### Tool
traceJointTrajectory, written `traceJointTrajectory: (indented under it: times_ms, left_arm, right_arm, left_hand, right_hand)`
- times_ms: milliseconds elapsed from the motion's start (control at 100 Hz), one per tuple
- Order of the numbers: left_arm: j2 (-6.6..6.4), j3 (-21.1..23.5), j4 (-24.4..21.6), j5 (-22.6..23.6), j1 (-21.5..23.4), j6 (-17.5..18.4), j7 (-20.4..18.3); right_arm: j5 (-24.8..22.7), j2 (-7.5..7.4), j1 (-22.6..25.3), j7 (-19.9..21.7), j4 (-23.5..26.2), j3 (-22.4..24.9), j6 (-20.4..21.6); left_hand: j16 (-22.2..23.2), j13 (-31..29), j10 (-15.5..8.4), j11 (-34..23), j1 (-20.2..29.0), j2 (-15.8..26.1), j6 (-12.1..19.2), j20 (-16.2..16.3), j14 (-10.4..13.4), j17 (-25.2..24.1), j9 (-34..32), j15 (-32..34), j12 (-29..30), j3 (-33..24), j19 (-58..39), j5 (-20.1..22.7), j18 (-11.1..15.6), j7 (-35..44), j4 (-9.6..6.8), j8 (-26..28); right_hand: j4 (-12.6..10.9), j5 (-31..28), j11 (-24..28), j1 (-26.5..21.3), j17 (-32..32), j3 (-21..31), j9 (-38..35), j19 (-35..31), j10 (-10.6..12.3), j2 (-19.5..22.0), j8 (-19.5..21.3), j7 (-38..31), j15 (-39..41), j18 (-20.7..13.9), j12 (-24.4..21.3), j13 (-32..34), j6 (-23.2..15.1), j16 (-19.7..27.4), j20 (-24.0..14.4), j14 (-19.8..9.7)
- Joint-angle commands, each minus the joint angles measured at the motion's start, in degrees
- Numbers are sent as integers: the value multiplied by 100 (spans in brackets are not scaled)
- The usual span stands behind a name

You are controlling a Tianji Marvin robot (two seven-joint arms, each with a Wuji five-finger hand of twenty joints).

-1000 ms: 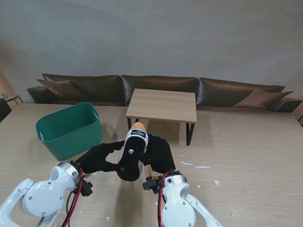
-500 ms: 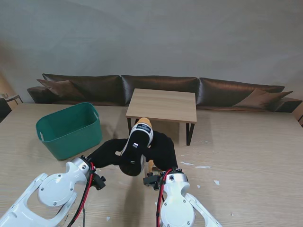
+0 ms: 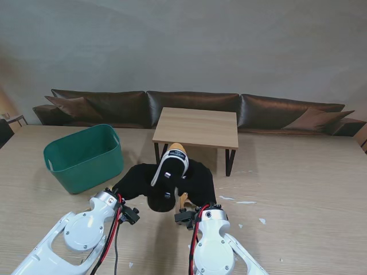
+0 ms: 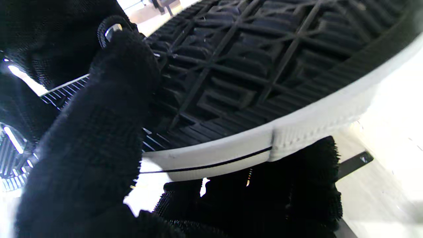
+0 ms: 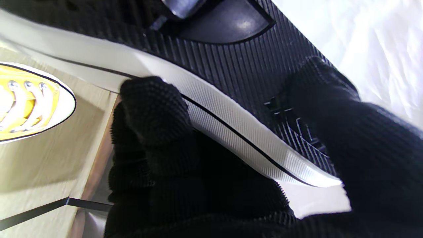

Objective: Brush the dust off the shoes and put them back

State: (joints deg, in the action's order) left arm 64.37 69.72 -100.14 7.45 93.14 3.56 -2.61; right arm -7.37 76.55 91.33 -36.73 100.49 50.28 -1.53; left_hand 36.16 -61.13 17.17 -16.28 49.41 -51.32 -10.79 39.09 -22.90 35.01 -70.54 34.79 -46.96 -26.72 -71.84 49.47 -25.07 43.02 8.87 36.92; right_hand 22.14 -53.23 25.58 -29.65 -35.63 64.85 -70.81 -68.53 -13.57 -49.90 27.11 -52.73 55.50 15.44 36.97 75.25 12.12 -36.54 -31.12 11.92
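Shoe [image 3: 167, 182] gripped by left hand [image 3: 135, 182] and right hand [image 3: 198, 184]; green bin [image 3: 85, 157] contents unseen.

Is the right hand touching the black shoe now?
Touching. The right wrist view shows the right hand with one fingertip pressed on the white sole edge of the black shoe.

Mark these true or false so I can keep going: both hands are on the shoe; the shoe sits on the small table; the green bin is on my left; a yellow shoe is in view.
1. Both the left hand and the right hand grip the black shoe. True.
2. The shoe rests on the small table. False: it is held up, nearer to me than the table.
3. The green bin is on the left. True.
4. No yellow shoe shows. False: a yellow shoe appears in the right wrist view.
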Motion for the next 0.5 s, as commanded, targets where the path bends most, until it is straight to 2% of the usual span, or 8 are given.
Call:
traceJointTrajectory:
  times_ms: [0, 60, 80, 110, 140, 330, 400, 490]
  left_arm:
    - [96, 12, -20, 82, -60, -1, 19]
    - [120, 13, -17, 89, -57, 2, 115]
    - [123, 20, -23, 81, -51, -3, 126]
    - [127, 31, -31, 80, -40, -15, 145]
    - [130, 44, -39, 97, -28, -30, 167]
    - [148, 147, -98, 92, 86, -233, 226]
    - [160, 175, -91, 68, 122, -281, 267]
    - [179, 209, -101, 55, 186, -381, 337]
  right_arm:
    - [18, 65, 47, 126, 7, -66, 26]
    - [47, 46, 45, 190, -13, -44, 15]
    - [61, 35, 47, 229, -13, -33, 8]
    - [74, 19, 50, 281, -15, -18, -3]
    - [66, 7, 44, 318, -29, -7, -13]
    - [57, -82, -4, 589, -68, 91, -72]
    - [11, -92, -40, 609, -112, 110, -81]
    - [-90, -100, -90, 596, -181, 140, -89]
  left_hand:
    - [245, -1095, -232, -687, 943, 1232, -95, -96, 468, 876, -686, 1354, -130, -1238, -1233, 365, -18, 852, -18, 87]
    - [328, -1121, -225, -706, 963, 1161, -147, -219, 545, 1200, -794, 1653, -19, -1320, -1285, 434, 24, 859, -7, -6]
    - [317, -1132, -214, -707, 962, 1142, -162, -255, 568, 1272, -813, 1718, 7, -1341, -1269, 453, 44, 859, -2, -29]
    - [305, -1146, -208, -711, 960, 1122, -169, -278, 598, 1345, -833, 1776, 27, -1357, -1267, 471, 53, 862, 3, -45]
    - [280, -1148, -221, -720, 951, 1099, -182, -314, 644, 1435, -856, 1880, 55, -1382, -1254, 489, 96, 865, 13, -69]
    - [159, -1159, -196, -722, 967, 1061, -206, -397, 760, 1615, -866, 2034, 92, -1446, -1163, 532, 174, 873, 29, -128]
    - [143, -1157, -193, -722, 977, 1071, -218, -400, 752, 1618, -864, 2045, 92, -1452, -1156, 530, 172, 870, 28, -136]
    - [120, -1151, -172, -723, 989, 1076, -227, -402, 741, 1619, -854, 2064, 88, -1458, -1152, 523, 171, 874, 28, -138]
  right_hand:
    - [-499, 40, 498, -375, -686, 524, -225, 217, 309, 553, 36, -584, -983, 83, -15, -122, -737, 213, -60, -57]
    - [-540, 492, 429, -54, -279, 422, 298, 358, 284, 592, -22, 220, -1533, 162, -243, -266, -576, 196, -14, 45]
    - [-708, 553, 414, 116, -61, 414, 541, 424, 261, 714, 156, 818, -1688, 232, -320, -412, -487, 136, -20, 150]
    - [-1201, 652, 424, 317, 185, 390, 843, 498, 227, 865, 526, 1476, -1835, 283, -391, -613, -385, 93, -57, 263]
    - [-1352, 908, 406, 450, 398, 332, 1105, 554, 222, 925, 640, 1749, -1939, 297, -418, -821, -341, 104, -64, 317]
    - [-1360, 2573, 691, 805, 1356, -132, 2440, 960, 197, 1166, 82, 2007, -2192, 270, -832, -2001, -181, 318, -80, 554]
    - [-1375, 2944, 774, 879, 1470, -229, 2650, 1060, 205, 1200, -262, 1788, -2145, 247, -945, -2215, -120, 426, -145, 567]
    - [-1364, 3292, 850, 994, 1608, -381, 2930, 1175, 207, 1315, -360, 1623, -2136, 228, -937, -2468, -85, 449, -149, 585]
